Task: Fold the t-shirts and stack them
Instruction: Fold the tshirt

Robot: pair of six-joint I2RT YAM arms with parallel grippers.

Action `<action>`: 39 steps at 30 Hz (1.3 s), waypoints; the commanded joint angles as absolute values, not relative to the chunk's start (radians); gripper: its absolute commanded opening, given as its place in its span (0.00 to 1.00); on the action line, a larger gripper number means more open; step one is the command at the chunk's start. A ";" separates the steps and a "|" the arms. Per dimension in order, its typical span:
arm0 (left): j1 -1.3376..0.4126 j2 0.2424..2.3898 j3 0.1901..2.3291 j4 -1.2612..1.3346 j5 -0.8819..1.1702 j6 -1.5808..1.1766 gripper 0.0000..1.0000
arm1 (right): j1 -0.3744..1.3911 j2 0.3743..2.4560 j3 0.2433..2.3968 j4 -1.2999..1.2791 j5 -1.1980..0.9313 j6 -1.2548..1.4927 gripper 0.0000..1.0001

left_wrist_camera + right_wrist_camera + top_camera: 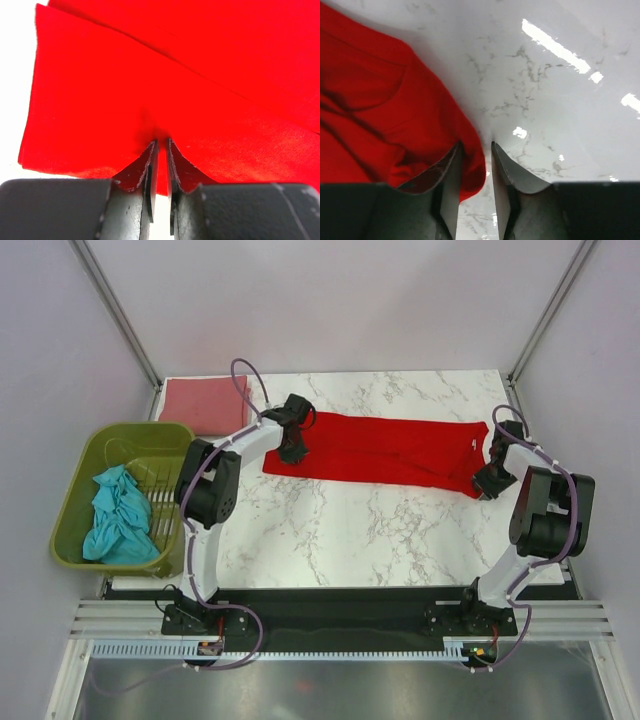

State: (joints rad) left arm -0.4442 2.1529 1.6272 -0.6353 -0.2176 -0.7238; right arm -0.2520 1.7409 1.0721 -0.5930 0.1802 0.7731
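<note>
The left gripper's [161,142] fingers [142,170] stand narrow, pinched on an edge of the red t-shirt [165,90], and a strip of red fills the slit between them. In this wrist view the cloth beyond lies in at least two overlapping layers.

The right gripper's [476,145] fingers [510,170] stand partly apart. A lobe of the shirt's edge sits between them against one inner face, and a sliver of marble shows beside the other, so this grip does not look made yet.

From above, the red t-shirt lies as a long narrow band across the far half of the worktop [330,530]. The left gripper is at its left end and the right gripper at its right end, near the worktop's right edge. The band looks already folded lengthwise, and with both ends attended to, the step in hand is probably pulling it straight.

The pink t-shirt [205,403] lies in the far left corner of the worktop as a flat, squared rectangle, and it appears finished and ready to start the stack. The teal t-shirt [118,515] is crumpled in the olive-green basket [68,510] just off the left edge and has not been folded.

By this reading roughly one shirt is done and one is midway. Still to do are the red shirt's remaining folds and its placing on the pink one, then the whole of the teal one
</note>
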 commanded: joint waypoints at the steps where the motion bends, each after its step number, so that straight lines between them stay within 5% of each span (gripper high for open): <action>1: -0.434 2.165 1.542 -0.667 -0.325 -0.699 0.19 | -0.273 1.741 1.059 -0.580 0.276 0.723 0.31; 2: -0.434 2.160 1.531 -0.669 -0.327 -0.703 0.19 | -0.276 1.733 1.055 -0.600 0.299 0.712 0.24; 7: -0.445 2.111 1.459 -0.673 -0.348 -0.721 0.19 | -0.282 1.675 1.003 -0.635 0.374 0.640 0.23; 18: -0.518 1.941 1.354 -0.680 -0.334 -0.729 0.20 | -0.296 1.565 0.989 -0.684 0.405 0.604 0.31; 23: -0.517 1.867 1.384 -0.683 -0.279 -0.710 0.29 | -0.295 1.484 1.069 -0.712 0.278 0.601 0.36; 28: -0.511 1.850 1.535 -0.680 -0.073 -0.541 0.45 | -0.230 1.492 1.078 -0.604 0.065 0.558 0.48; 39: -0.483 1.763 1.597 -0.626 0.432 -0.364 0.56 | -0.137 1.549 0.988 -0.367 -0.092 0.664 0.64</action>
State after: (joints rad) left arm -0.4870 1.8126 1.6104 -0.6617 0.2623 -0.4469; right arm -0.1471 1.5375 1.0267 -0.4782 -0.0334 0.6056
